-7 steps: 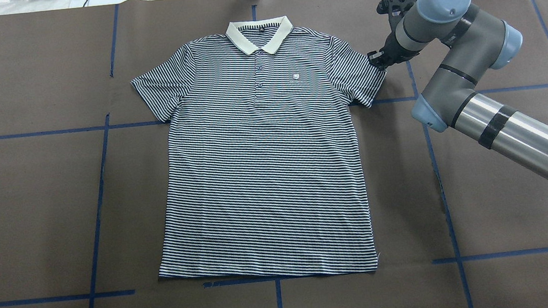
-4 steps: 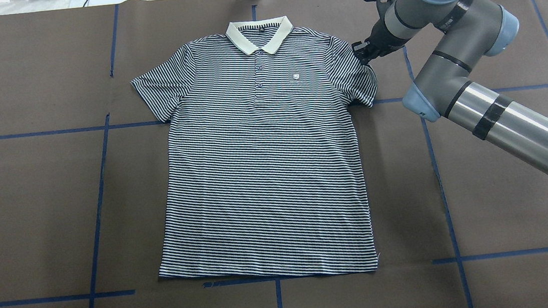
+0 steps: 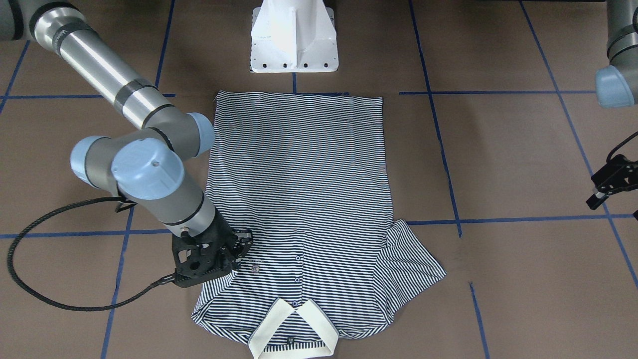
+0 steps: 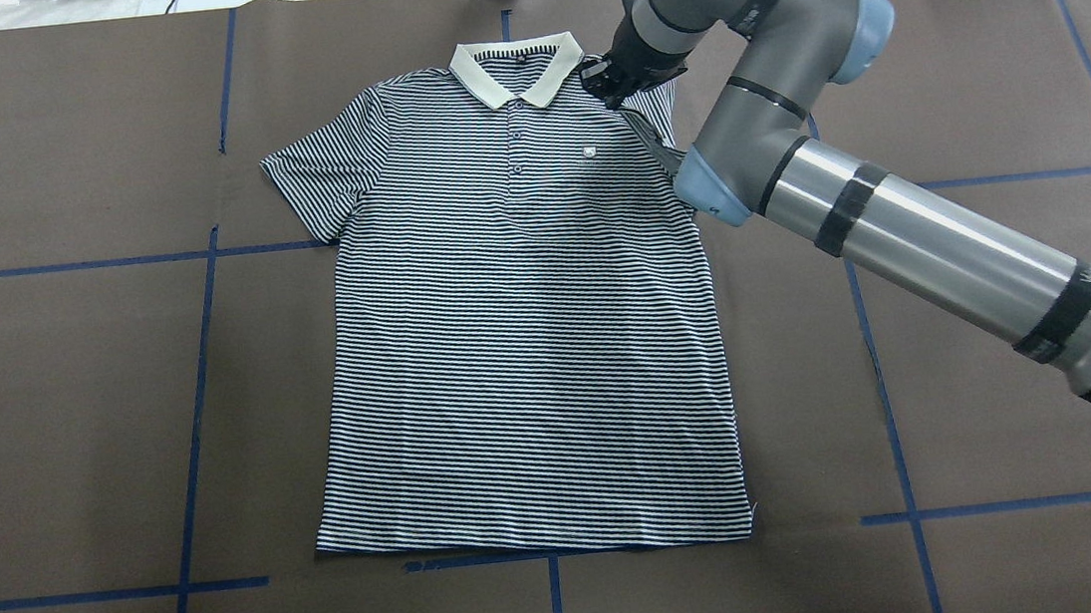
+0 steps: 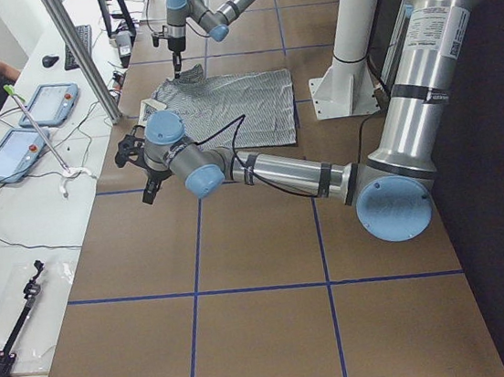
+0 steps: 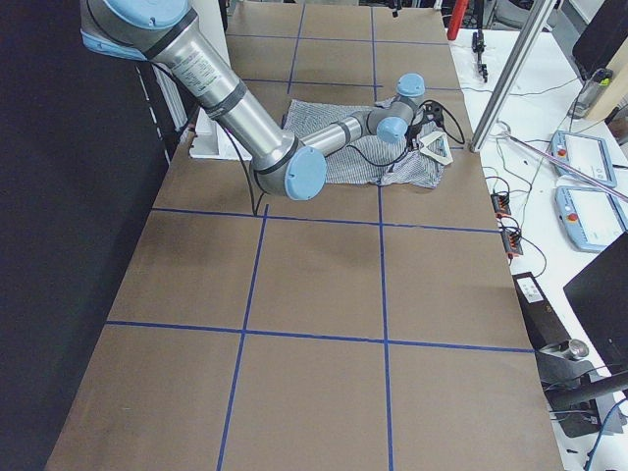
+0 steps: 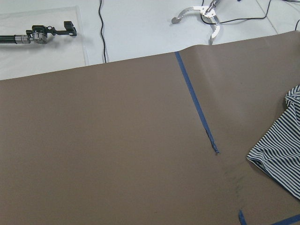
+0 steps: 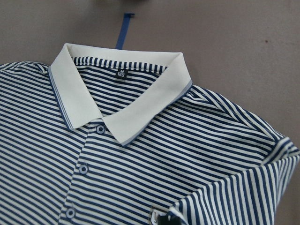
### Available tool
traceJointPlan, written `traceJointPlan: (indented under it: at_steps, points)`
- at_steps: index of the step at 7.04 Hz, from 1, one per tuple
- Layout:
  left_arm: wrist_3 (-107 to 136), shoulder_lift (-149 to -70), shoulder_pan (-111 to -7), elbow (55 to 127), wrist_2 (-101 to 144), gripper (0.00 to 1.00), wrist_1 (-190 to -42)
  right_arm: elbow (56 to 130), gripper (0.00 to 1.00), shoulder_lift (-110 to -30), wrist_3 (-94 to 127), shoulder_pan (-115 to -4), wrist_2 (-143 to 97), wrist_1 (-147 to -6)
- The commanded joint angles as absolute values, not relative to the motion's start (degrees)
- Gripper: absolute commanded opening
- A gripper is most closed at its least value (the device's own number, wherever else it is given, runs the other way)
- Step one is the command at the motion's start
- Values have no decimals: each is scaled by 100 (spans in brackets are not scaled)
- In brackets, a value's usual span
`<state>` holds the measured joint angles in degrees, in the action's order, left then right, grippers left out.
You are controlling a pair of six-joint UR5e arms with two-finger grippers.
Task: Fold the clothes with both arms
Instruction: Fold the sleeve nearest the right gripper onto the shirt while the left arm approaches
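At table centre: the polo shirt (image 4: 520, 349) lies face up and flat on the table (image 4: 63, 393), with the collar (image 4: 516, 71) on the far side from the robot and the hem nearest the pedestal (image 3: 294, 35).
Right sleeve (image 8: 243, 197): lifted and turned inward over the chest, just beside the collar.
Left sleeve (image 4: 313, 174): flat and spread out.
Right gripper (image 4: 606, 82): fingers pressed together on the right sleeve's edge, judged from the wrist view.
Left gripper (image 3: 609, 183): well apart from the shirt, beyond the left sleeve; it is spread wide.
Step in hand: sleeve fold-in, judged to be early in the task.
Risk 1: a shallow pinch may slip, so the sleeve drops short and creases crooked.
Risk 2: nothing pins the shirt, so further inward travel may drag the shoulder and collar and wrinkle the body.
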<state>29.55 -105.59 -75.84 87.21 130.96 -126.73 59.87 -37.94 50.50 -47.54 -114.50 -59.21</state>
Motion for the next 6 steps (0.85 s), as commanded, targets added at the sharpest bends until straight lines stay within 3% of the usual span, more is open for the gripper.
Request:
traceJointPlan:
  at_steps: [1,2,3,5,6]
  points:
    - [2971,-10573,-7585,8771,13096,100,-12674,5389,0,-3401,5054,-4553,-10927,-5950]
    - [3066,-10573,-7585,8841,13087,100,-12665,5335,72,-3410,5062,-4431,-10664,-5924]
    - [3241,-10617,-7576,8929,13078,100,-12665,5352,100,-3428,5062,-4430,-10652,-5898]
    - [3853,-11053,-7254,8877,12415,100,-12604,5431,100,-3436,5421,-4491,-10905,-5906]
    - [4859,-11300,-6581,8720,12045,100,-12604,5771,100,-3567,5867,-4639,-11316,-6089]
